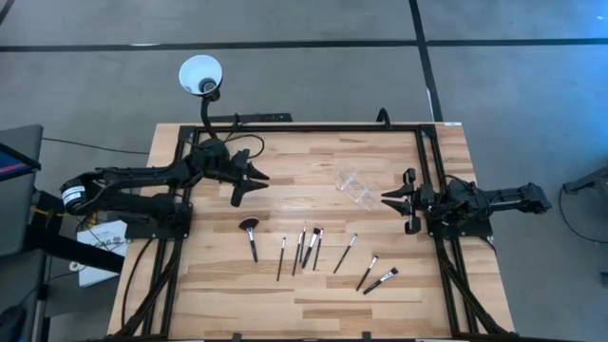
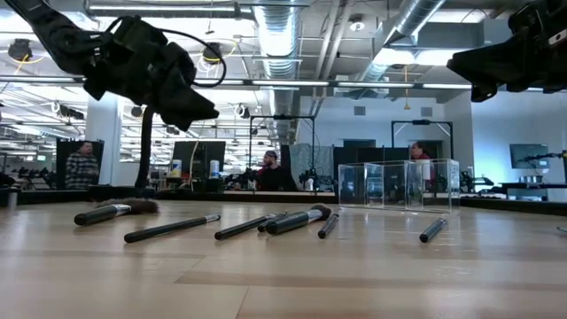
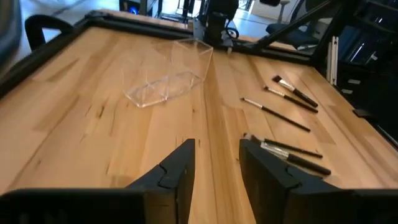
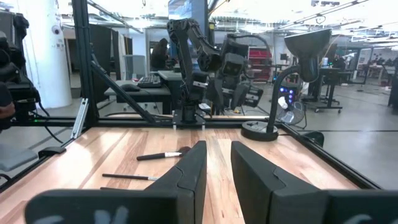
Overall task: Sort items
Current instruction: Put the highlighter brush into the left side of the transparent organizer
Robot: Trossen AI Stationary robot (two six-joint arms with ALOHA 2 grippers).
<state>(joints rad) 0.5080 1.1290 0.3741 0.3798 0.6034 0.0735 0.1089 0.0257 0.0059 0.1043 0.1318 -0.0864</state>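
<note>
Between my two left fingers, close to my wrist camera, bare wood shows: the jaws of my left gripper stand apart and hold nothing. From above, this gripper hangs over the table at about ten o'clock from the table's middle, above the boards and touching no item.

All the makeup brushes lie loose in a rough row toward the six o'clock edge. At the nine o'clock end of the row is the fan brush, its wide dark head pointing to twelve o'clock. Next come several slim brushes close together, then one single slim brush, and at the three o'clock end two more, one with a flat brush head.

A clear plastic holder stands near the middle of the table, at twelve o'clock from the row and well apart from it.

At the three o'clock side waits my right gripper, just beside the holder, its fingers a little apart and empty.

At the twelve o'clock edge stands a gooseneck lamp with a white shade.
</note>
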